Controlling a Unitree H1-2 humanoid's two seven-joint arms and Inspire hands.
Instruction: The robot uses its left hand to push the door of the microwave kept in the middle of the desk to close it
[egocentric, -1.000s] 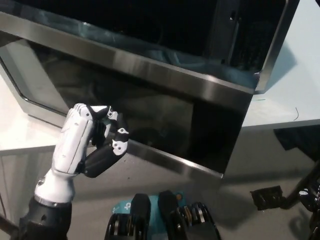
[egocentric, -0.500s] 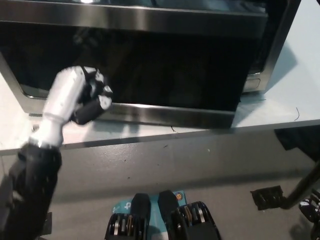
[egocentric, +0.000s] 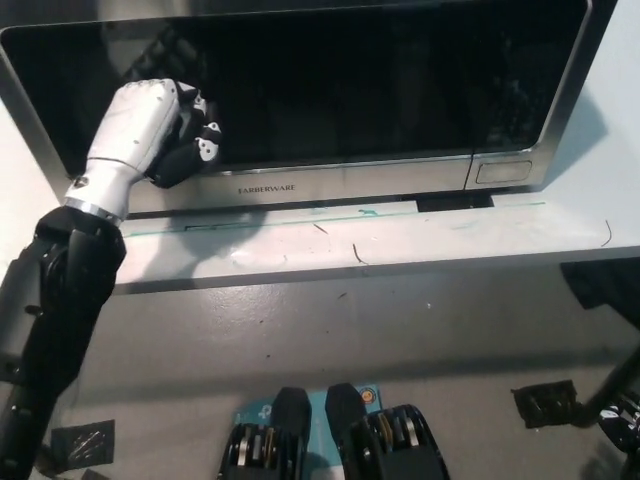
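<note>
A steel-framed microwave (egocentric: 400, 178) with a dark glass door (egocentric: 330, 90) stands on the white desk (egocentric: 330, 245), filling the top of the head view. Its door lies flush with the front, shut. My white left hand (egocentric: 150, 130) rests against the left part of the door, just above the lower steel strip, fingers curled in and holding nothing. My black right hand shows only as a sliver at the bottom right corner (egocentric: 625, 415); I cannot make out its fingers.
The desk's front edge (egocentric: 330, 270) runs across the middle of the picture, with grey floor (egocentric: 350, 340) below it. A small dark object (egocentric: 545, 405) lies on the floor at the lower right. A thin wire (egocentric: 607, 233) sits on the desk at the right.
The door has swung from partly open to shut flush against the microwave. My left hand has moved down and forward with it, staying against the door's left side.
</note>
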